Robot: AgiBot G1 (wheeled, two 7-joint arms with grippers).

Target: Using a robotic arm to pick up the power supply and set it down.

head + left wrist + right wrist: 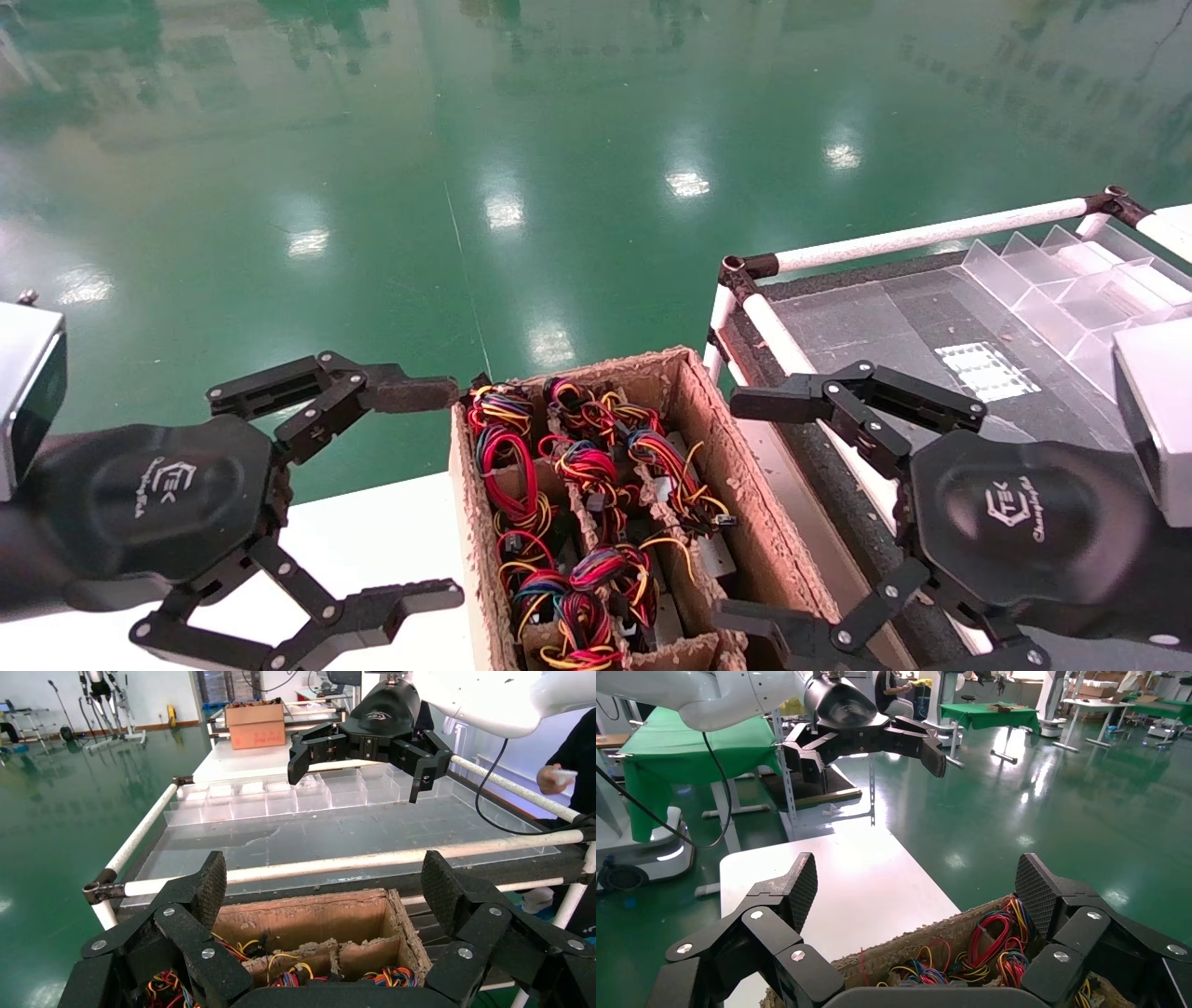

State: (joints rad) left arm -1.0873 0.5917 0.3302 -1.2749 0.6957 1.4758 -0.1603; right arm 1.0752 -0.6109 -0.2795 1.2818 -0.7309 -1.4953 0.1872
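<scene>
— Cardboard, rough and fraying at the edges: that is the box [717,447] sitting in the middle, between the two arms, and it is holding the power supplies in its paper dividers.

— Are the supplies themselves showing?

— Barely. Red, yellow and black wire bundles [577,503] are covering nearly everything; only slivers of grey metal [712,554] are peeking through toward the box's right wall, so one power supply cannot be told from the next. In the head view they are lying at about six o'clock from the centre.

— And the grippers?

— The left gripper [424,489] is hovering at roughly eight o'clock, just beside the box's left wall, over the white table [372,531]. Its jaws are standing wide apart, gripping nothing; the upper fingertip [410,391] is reaching close to the box's far left corner, and I cannot tell whether it is touching.

— The other one?

— The right gripper [750,508] is hanging at about four o'clock, beside the box's right wall, over the edge of a dark workbench [866,326] framed in white tubes [931,235]. Its jaws are spread wide as well, with nothing between them. Clear plastic compartments [1062,289] are sitting on that bench toward two o'clock.

— Anything else around?

— Glossy green floor [466,140] is stretching away behind, toward twelve o'clock, and in the left wrist view a person's hand [555,778] is showing beyond the bench.
</scene>
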